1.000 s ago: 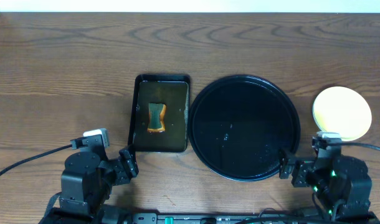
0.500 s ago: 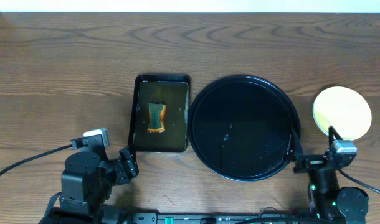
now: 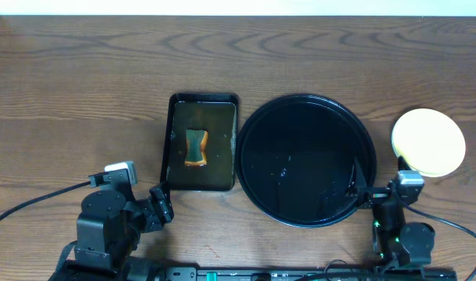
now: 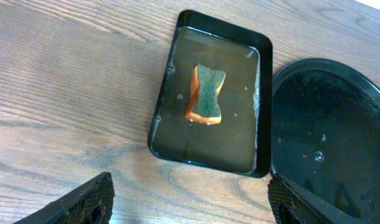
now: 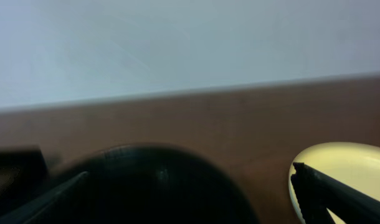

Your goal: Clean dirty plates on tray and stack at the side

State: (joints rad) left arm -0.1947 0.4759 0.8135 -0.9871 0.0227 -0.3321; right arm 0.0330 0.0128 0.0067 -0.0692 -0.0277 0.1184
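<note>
1. Left end effector (image 4: 189, 180) stands wide open and empty, near the small tray (image 4: 265, 106) holding the sponge (image 4: 207, 93).
2. Right end effector (image 5: 190, 171) is even wider open and empty, at the round tray (image 3: 300, 133).
3. A yellow plate (image 3: 429, 140) sits on the worktop (image 3: 82, 94), right of the round tray; possibly others lie beneath.

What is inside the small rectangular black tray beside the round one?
A sponge, green on top and orange at the side, lies in shallow murky liquid in the rectangular tray. The floor under the sponge is hidden.
</note>
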